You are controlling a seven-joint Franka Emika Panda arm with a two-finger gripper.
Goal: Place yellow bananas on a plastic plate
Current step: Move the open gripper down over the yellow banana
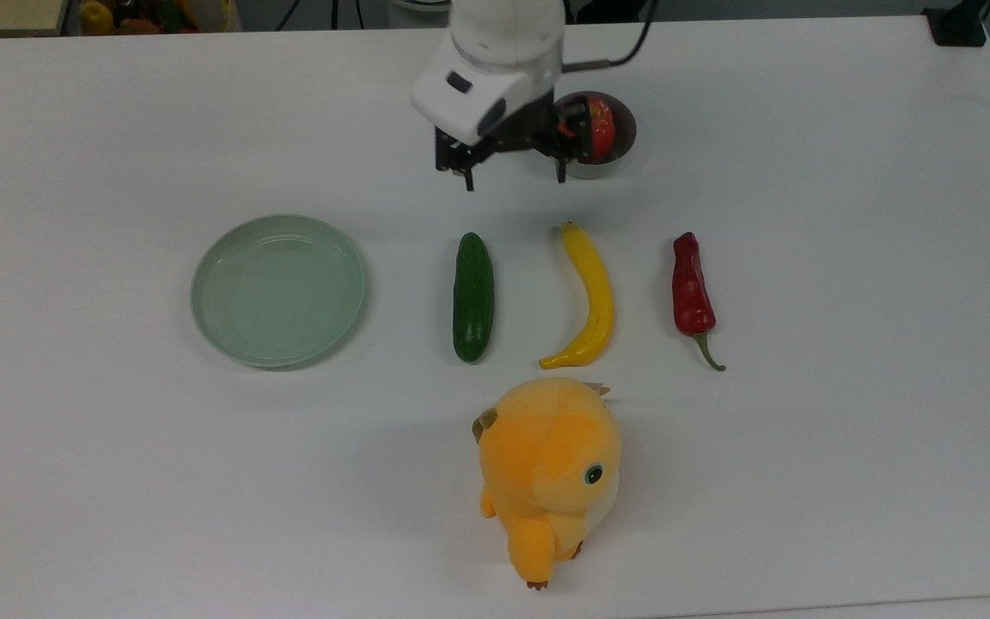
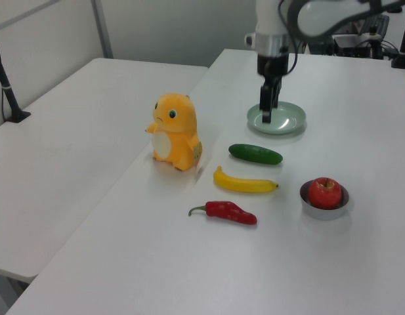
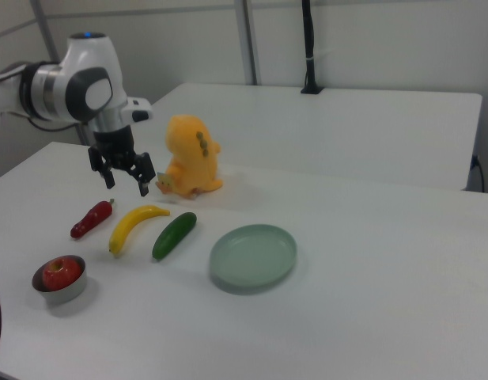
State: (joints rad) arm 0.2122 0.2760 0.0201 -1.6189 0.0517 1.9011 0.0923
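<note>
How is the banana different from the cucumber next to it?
The banana is bright yellow, while the cucumber is dark green. The banana is long, slim and curved with pointed ends; the cucumber is shorter, thicker and straight with rounded ends. Both lie flat on the white table, side by side but apart, between the green plate and the red chili.

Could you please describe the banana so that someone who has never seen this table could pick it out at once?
On the white table, in the top view, three long items lie in a row right of the mint-green plate. The banana is the middle one, between the dark green cucumber and the red chili. It alone is bright yellow and curved.
</note>
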